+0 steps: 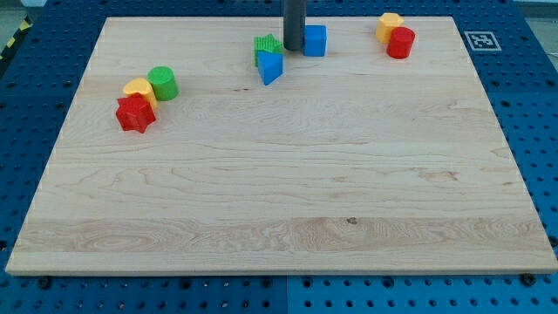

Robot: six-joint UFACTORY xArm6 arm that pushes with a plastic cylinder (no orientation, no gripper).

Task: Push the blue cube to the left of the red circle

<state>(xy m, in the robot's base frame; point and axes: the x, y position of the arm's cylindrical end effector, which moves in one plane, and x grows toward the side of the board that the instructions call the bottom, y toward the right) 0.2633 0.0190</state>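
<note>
The near half of the wooden board (279,218) carries no blocks; its grain runs across the view, and a small dark knot sits near the middle bottom. Farther back, on the view's left, three blocks cluster together: a red star (135,113) nearest, a yellow block (137,87) touching it just behind, and a green cylinder (162,83) touching the yellow one on the view's right. Beyond them, near the board's far edge and around its middle, a blue triangle (270,67) stands just in front of a green block (267,44), the two touching. Just to their right in the view, my tip (294,48) comes down on the board, the dark rod rising out of the view's top. There are no fingers here to be wide or narrow, only the bare rod, holding nothing. The blue cube (315,40) sits right beside my tip on the view's right, touching it or nearly so. Well apart toward the view's right, the red circle (401,43) stands near the far edge, with a yellow block (390,25) touching it just behind and to its left. A black-and-white marker (479,39) lies off the board's far right corner.
</note>
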